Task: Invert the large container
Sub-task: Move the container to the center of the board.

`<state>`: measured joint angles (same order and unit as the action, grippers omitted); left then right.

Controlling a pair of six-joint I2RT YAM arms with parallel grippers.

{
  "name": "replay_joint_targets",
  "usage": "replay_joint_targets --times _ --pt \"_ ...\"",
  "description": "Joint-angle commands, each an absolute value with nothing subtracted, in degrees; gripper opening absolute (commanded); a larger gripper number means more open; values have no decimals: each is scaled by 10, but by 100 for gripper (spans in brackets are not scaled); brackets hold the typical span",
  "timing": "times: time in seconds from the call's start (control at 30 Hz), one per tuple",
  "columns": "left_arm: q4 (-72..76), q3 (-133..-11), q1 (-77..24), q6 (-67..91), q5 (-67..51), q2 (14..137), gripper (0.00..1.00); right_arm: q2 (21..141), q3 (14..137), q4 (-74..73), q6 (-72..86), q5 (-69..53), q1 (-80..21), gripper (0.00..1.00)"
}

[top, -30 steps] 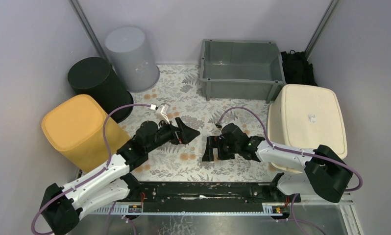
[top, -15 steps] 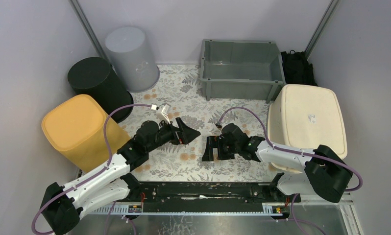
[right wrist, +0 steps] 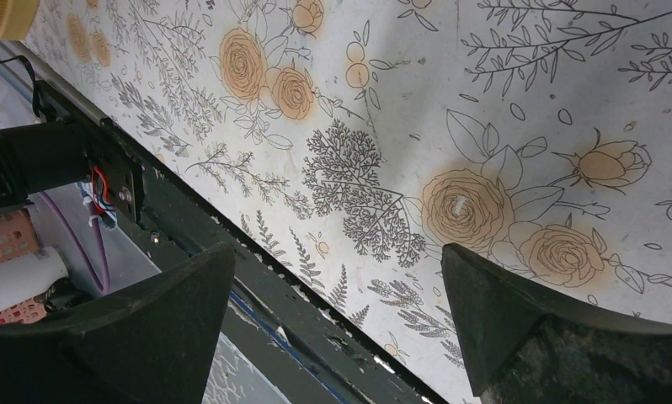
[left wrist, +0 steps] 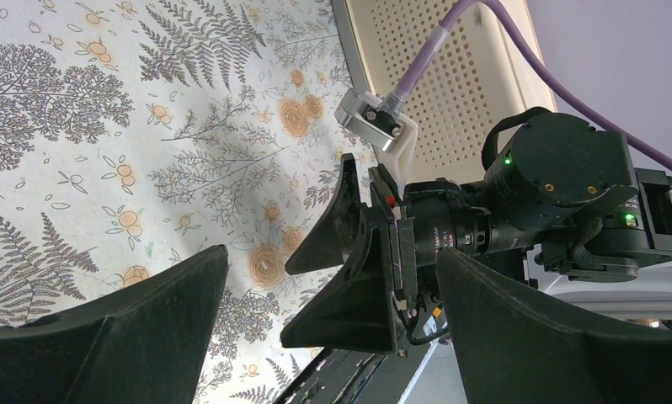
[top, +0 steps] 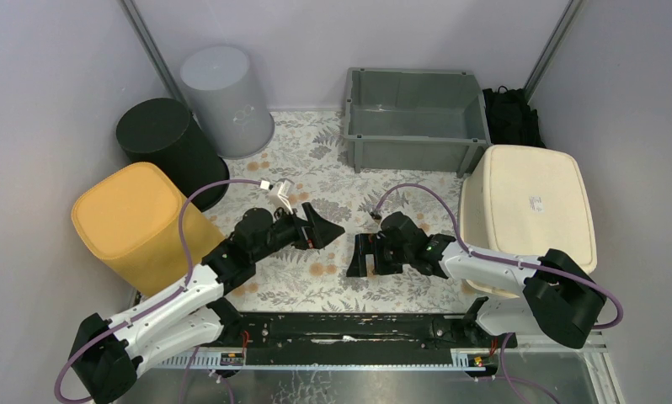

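Left end effector: fingers spread, nothing held. It hangs well above the ctr of the counter, pointing toward the right arm. Right end effector: also spread and empty, just beside the left one, not touching it. Neither is near the task item.

Task item: grey tub, at far edge of counter, open side up, appears empty. Well apart from both end effectors. Judged: flip not yet begun.

Step in hand (judged): reach out to the tub. Recomm.:
- One end effector per short end, pinching the rim.
- Lift level, then roll toward the open counter ctr.
- Set the rim down flat.

Tub looks wide and rigid, so a one-sided pinch would likely let it swing or slip. Watch the back wall and the cream bin at the tub's right corner; cannot tell if they touch.

Surface: floral cloth, lying flat. Room: pale walls on 3 sides. Yellow bin, black bucket and pale bucket stand at left, all bottom-up. Black bag in far right corner.
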<state>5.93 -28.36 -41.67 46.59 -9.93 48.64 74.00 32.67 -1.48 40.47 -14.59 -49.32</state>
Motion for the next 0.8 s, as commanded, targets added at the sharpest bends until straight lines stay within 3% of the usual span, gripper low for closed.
replay_joint_targets --times 0.0,0.13,0.37,0.57,0.77 --pt "83 -279 -413 466 -106 483 100 741 325 10 410 -155 -498 100" --pt "78 -279 -413 466 -106 472 100 747 355 -11 400 -153 -498 99" --pt "55 -292 -412 470 -115 439 100 774 532 -126 326 -107 -498 100" --pt "-3 -317 -411 463 -103 372 100 856 713 -235 253 20 -489 99" --pt "-47 -333 -412 457 -87 331 100 977 856 -254 237 9 -367 99"
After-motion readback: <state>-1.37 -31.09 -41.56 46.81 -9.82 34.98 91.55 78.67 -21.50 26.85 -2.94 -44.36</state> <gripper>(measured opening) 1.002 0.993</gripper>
